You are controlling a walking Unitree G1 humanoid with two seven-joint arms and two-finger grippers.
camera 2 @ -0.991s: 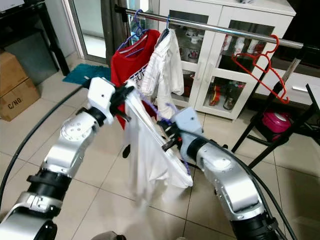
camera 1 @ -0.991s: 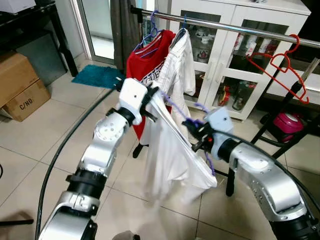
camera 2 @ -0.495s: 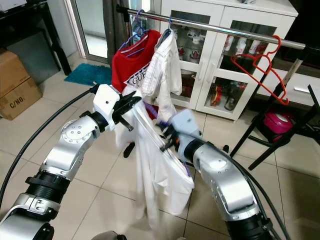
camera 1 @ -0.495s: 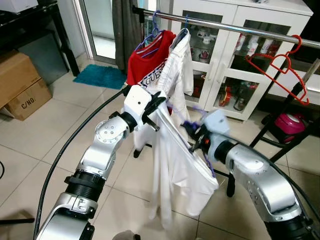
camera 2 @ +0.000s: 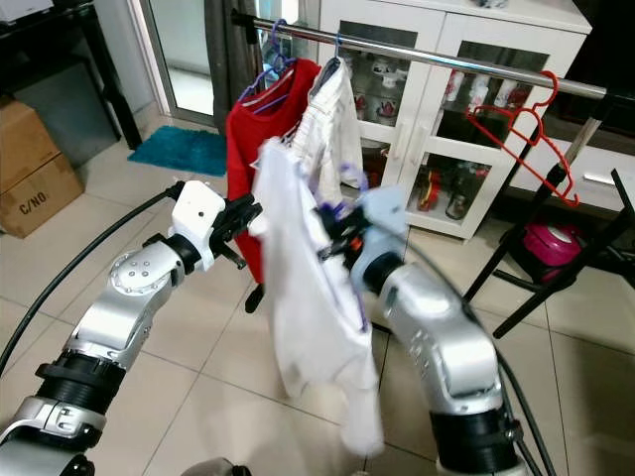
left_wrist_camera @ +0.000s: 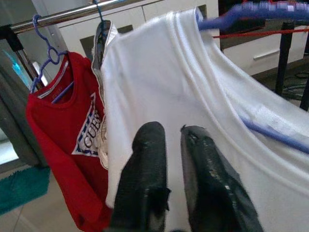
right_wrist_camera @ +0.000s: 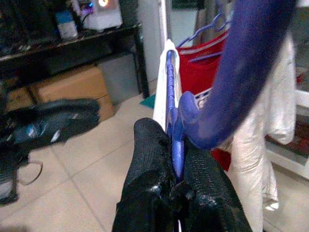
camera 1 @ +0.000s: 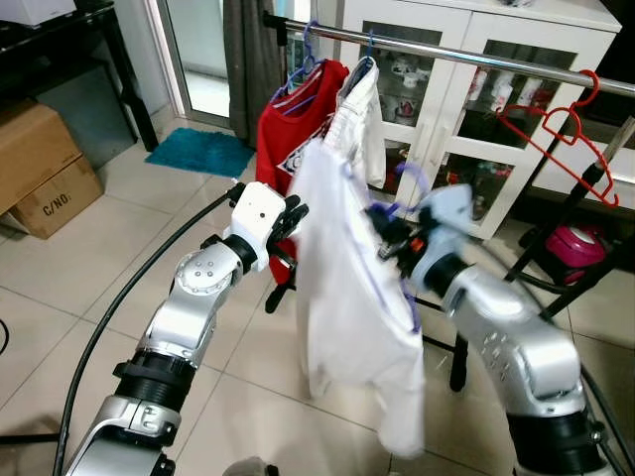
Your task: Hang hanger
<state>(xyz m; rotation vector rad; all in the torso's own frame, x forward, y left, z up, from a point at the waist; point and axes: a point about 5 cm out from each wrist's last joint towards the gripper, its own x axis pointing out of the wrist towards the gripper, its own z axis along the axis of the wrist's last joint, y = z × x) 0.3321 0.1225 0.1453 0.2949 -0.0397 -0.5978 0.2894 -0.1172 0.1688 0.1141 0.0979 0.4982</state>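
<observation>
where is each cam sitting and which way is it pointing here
Left eye view: on the head, looking forward and down at the clothes rail; both silver arms show, with the white shirt between them.
Right eye view: the other eye of the same stereo pair, same scene.
Left wrist view: on the left wrist, looking along the left gripper at the white shirt and red t-shirt.
Right wrist view: on the right wrist, looking along the right gripper, shut on the purple hanger.
Shared: both wrist views show the white shirt and red t-shirt.
</observation>
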